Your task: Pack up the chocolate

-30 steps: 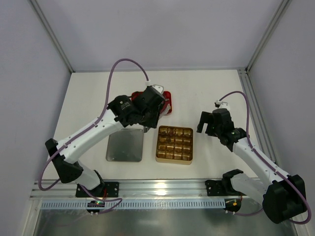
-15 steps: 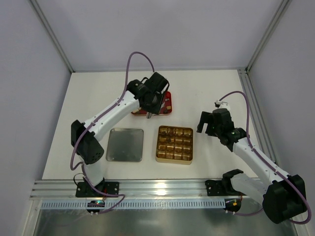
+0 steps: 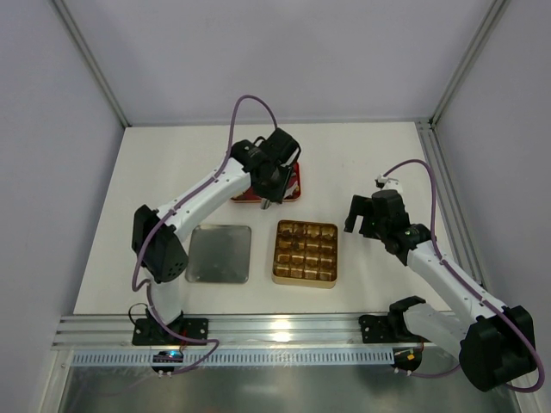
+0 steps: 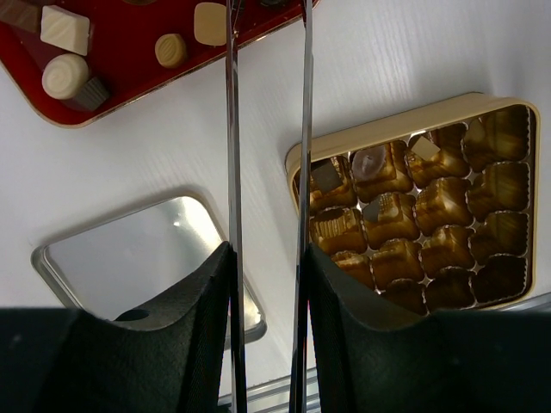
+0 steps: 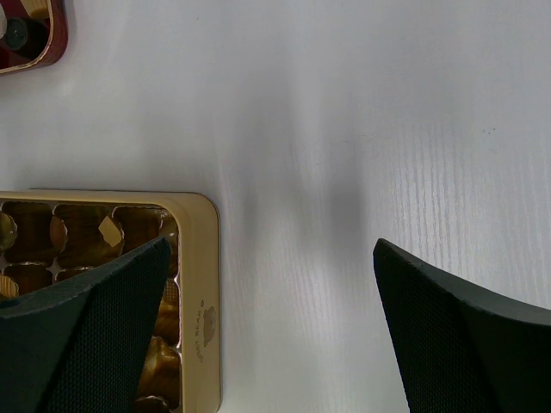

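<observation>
Tabletop point(image 4: 413, 52): lid point(image 4: 129, 258) beside gold tin point(image 4: 379, 120); chocolate point(image 4: 65, 28) in red tray point(image 4: 129, 64).

On white table point(image 3: 379, 155): gold tin point(image 5: 200, 327) with gridded cells, lying flat. Just left of it, apart, a flat silver lid point(image 3: 219, 253), rounded corners. Behind both, toward the far side, a red tray point(image 4: 125, 56), apart from tin.
</observation>
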`<state>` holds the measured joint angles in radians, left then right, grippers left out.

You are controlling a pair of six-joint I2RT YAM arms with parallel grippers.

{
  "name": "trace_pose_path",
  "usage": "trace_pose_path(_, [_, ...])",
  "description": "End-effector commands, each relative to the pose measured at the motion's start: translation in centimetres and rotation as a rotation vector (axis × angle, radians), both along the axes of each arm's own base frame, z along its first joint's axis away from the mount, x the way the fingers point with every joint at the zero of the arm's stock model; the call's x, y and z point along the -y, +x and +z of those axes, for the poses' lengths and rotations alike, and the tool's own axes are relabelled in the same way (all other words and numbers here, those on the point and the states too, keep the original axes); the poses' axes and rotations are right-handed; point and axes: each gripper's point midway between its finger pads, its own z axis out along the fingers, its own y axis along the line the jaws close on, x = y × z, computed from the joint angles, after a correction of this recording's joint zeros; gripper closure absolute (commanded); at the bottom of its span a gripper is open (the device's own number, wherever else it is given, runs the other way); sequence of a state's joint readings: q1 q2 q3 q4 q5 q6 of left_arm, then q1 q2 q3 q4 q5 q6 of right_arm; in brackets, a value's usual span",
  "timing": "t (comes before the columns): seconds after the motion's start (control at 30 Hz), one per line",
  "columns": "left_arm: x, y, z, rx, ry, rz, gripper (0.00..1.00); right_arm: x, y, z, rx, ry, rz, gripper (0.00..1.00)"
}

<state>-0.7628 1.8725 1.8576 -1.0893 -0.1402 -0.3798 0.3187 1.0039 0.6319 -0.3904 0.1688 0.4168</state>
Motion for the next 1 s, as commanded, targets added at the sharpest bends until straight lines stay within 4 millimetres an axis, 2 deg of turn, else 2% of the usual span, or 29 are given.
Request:
trace_pose_path(0.0, [1.4, 1.2, 1.2, 0.044, -0.049, -0.029, 0.62, 0.1, 0.4, 0.9, 0.033, -0.005, 0.002, 0.00])
trace_pose_path(0.27, [1.5, 1.4, 0.6, 0.039, -0.037, -0.032, 0.62, 0.2, 0.3, 1.0, 0.035, -0.005, -0.001, 0.00])
trace_pose_path(0.63, [2.2, 3.1, 0.5, 0.054, -0.030, -0.032, 0.62, 0.5, 0.2, 1.2, 0.038, -0.020, -0.006, 0.00])
trace_pose_path(0.97, [2.1, 3.6, -0.7, 0.036, -0.005, -0.029, 0.63, 0.6, 0.1, 1.2, 0.036, -0.024, -0.007, 0.00])
